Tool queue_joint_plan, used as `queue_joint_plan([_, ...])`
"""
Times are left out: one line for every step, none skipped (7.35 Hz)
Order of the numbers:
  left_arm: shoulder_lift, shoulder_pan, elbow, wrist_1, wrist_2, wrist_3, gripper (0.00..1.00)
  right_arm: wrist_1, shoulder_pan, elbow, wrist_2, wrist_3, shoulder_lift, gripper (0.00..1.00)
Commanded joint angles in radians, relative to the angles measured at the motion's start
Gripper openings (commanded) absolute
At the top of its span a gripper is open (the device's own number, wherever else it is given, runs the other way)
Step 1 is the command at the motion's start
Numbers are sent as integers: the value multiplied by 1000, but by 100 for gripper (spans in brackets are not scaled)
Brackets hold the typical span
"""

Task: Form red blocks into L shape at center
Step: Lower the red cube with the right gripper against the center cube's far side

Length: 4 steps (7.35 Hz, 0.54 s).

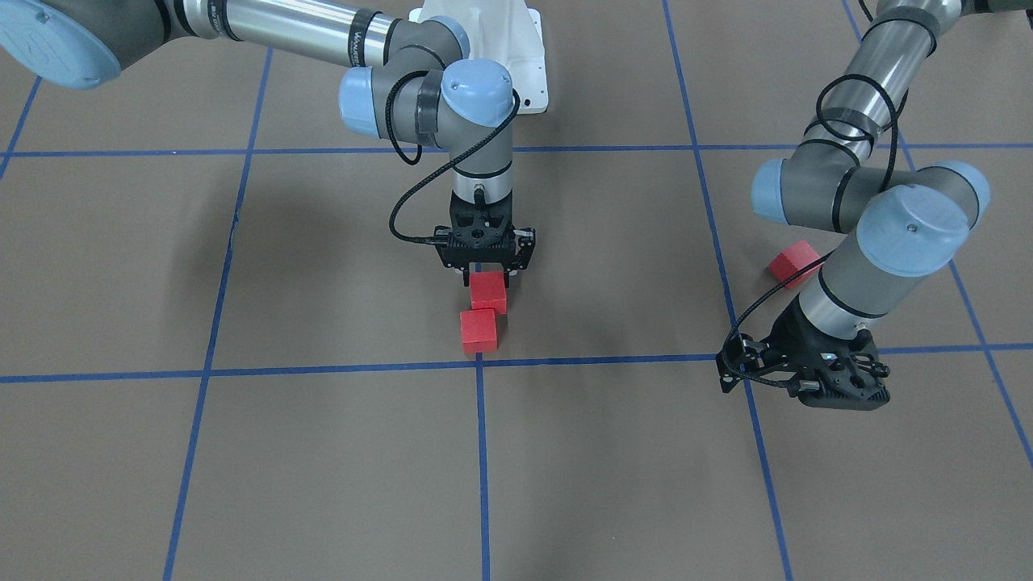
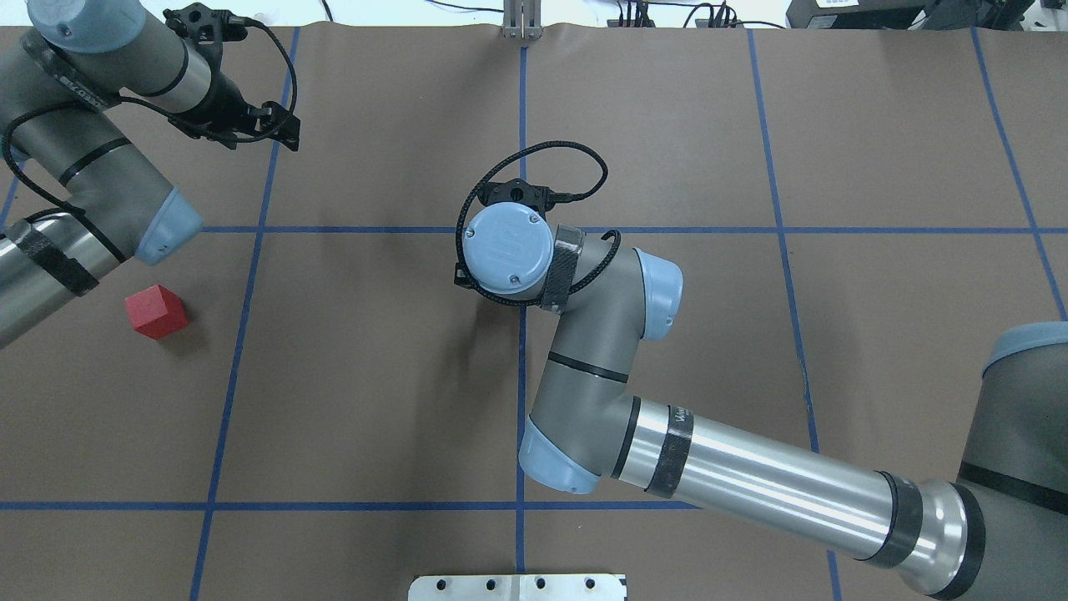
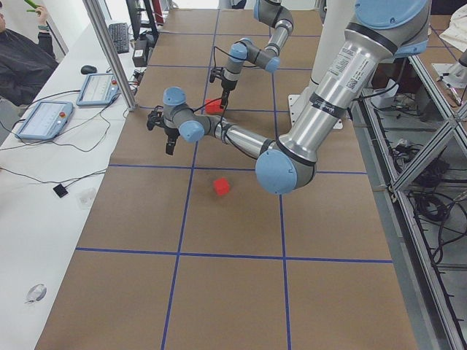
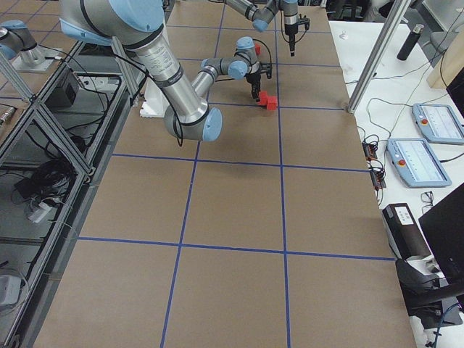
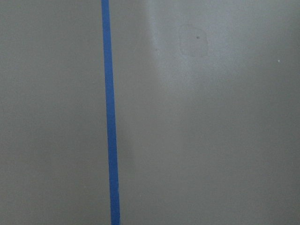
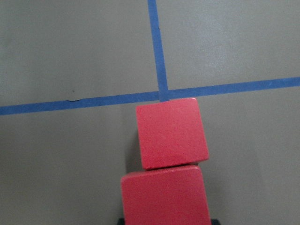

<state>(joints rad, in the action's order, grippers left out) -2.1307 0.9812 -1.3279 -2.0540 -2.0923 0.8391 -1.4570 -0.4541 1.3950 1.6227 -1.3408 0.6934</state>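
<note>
Two red blocks lie just on the robot's side of the center (image 1: 480,361), the blue tape crossing. One red block (image 1: 478,331) sits beside the crossing. The other (image 1: 488,290) touches its robot-side edge, shifted slightly sideways, and my right gripper (image 1: 488,278) is shut on it, a finger on each side. The right wrist view shows the gripped block (image 6: 164,197) in front of the block (image 6: 171,133) that meets the crossing (image 6: 161,96). A third red block (image 2: 155,311) lies alone far to my left, beside the left arm. My left gripper (image 2: 279,125) hangs open over bare paper. In the overhead view the right wrist hides the central pair.
Brown paper with a blue tape grid (image 5: 110,117) covers the table. The left arm's elbow (image 1: 871,206) hangs right by the lone block (image 1: 795,262). A metal plate (image 2: 517,587) sits at the robot-side edge. Tablets (image 3: 44,117), cables and a seated person are on a side bench.
</note>
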Motion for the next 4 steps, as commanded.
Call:
queue_joint_plan([0,-1,1,0,0,0,99,-19,-17,-4,42,5,-3,26])
queue_joint_plan([0,-1,1,0,0,0,99,-19,-17,-4,45,3,-3,26])
queue_joint_plan([0,-1,1,0,2,0,99,-17,-20,-4,46,5,-3,26])
queue_joint_plan([0,-1,1,0,0,0,99,-17,-24,-5,52,8,1,26])
